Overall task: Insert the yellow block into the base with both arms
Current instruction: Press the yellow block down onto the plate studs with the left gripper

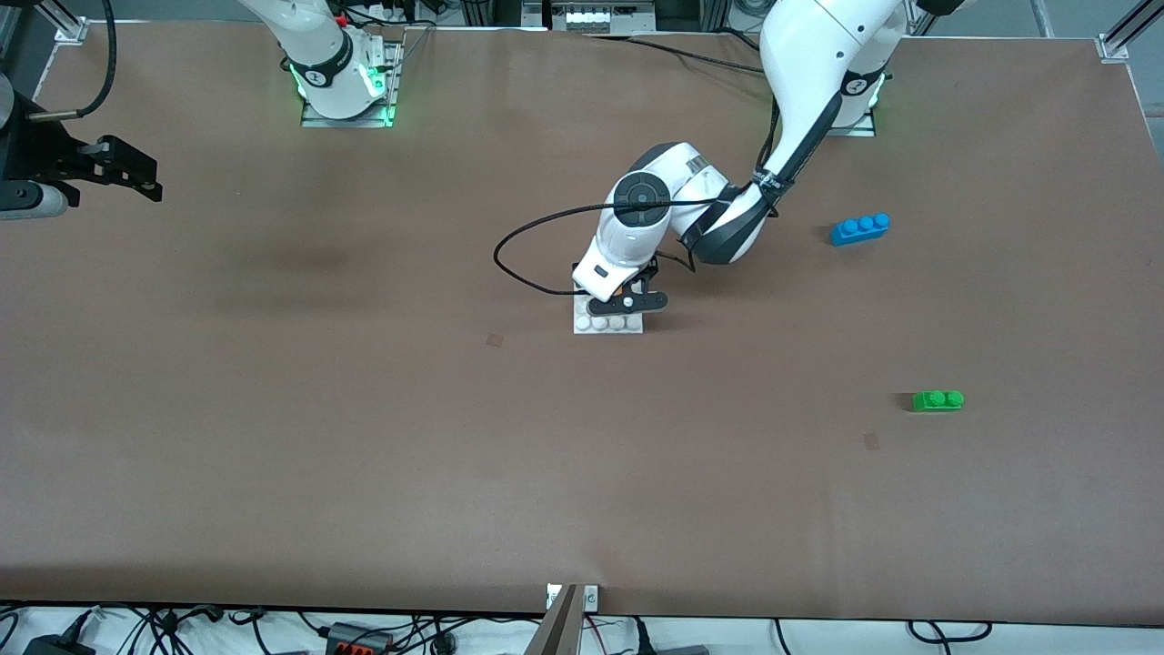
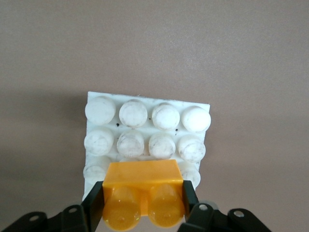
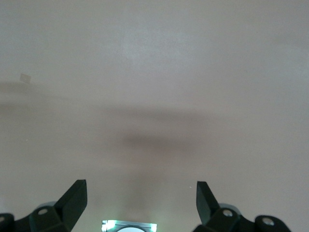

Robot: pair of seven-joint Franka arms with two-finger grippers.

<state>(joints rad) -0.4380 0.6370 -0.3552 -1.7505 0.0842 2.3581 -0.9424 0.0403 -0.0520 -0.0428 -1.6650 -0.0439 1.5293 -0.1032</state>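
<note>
- I see the big brown table under everything.
- The left arm starts at about 1 o'clock in my front view and bends down to the middle of the table.
- The right arm shows its foot at about 11 o'clock. It waits, with its hand out at 9 o'clock.
- The right gripper hangs over bare table, and its two fingers are spread wide with nothing between them.
- The left gripper is right down on the base, and its fingers are squeezed tight on the yellow block.
- The base is a white square with round bumps. It lies in the middle of the table.
- The blue brick lies at about 3 o'clock from the base, toward the left arm's end.
- The green brick lies at about 4 o'clock from the base, nearer to the front camera.
- The yellow block sits low over the row of bumps next to the gripper. I cannot tell if it is pushed on.
</note>
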